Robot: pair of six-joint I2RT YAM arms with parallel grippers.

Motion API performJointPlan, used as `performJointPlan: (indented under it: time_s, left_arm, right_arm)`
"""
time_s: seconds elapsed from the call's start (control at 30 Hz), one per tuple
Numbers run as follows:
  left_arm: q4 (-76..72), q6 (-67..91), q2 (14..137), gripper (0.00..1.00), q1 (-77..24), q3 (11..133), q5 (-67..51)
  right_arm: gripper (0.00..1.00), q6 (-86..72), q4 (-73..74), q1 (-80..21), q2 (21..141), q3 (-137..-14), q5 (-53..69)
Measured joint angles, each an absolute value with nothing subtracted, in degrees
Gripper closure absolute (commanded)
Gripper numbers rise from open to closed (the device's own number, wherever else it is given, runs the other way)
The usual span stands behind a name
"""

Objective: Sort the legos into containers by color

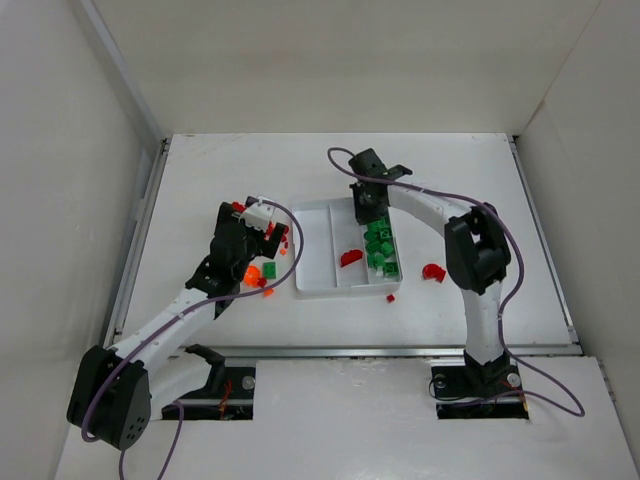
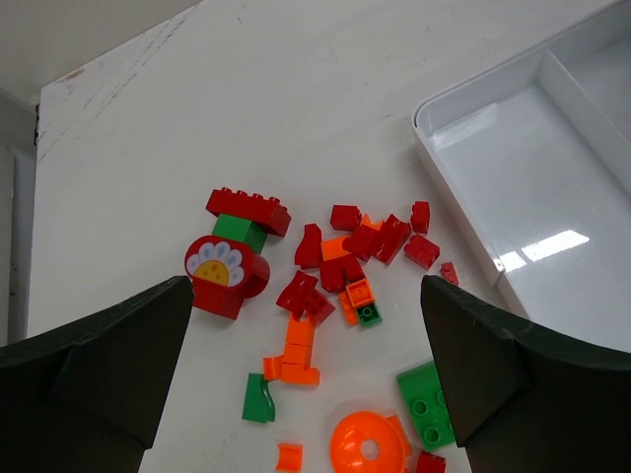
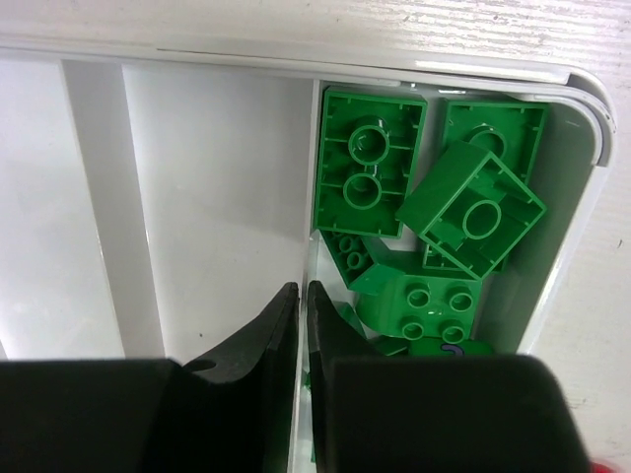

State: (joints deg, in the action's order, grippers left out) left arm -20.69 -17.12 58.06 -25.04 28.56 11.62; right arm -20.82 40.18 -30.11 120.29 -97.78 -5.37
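The left end effector was held spread above loose legos on the tabletop, left of frame centre; the right end effector was pressed together, empty, at the wall of the rightmost compartment of the tray, where green legos were piled

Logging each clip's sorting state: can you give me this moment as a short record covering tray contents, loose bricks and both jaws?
tray: white shallow plastic tray, three long compartments
right compartment: green plastic bricks
middle compartment: one dark red curved piece
unsorted pile: red, orange and green pieces, left of tray
stray: red curved piece, right of tray
left jaws: wide open above pile
right jaws: shut, beside green bricks, nothing seen held
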Motion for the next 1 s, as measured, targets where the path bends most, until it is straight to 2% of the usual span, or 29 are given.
performJointPlan:
  time_s: [0.17, 0.93, 1.0]
  left_arm:
    - [-20.25, -17.08, 58.06, 0.0, -25.02, 28.56, 11.62]
    - [-18.92, -16.8, 57.91, 0.0, -24.64, 28.56, 11.4]
    - [-18.59, -16.73, 57.91, 0.0, -24.38, 28.56, 11.22]
  right_arm:
    - [1.0, -23.11, 40.07, -30.39, 120.64, -97.95, -6.68]
    - [1.0, -27.92, 39.9, -30.46, 124.22, -103.33, -9.91]
    - [0.95, -26.85, 39.88, -30.46, 124.42, -103.66, -9.39]
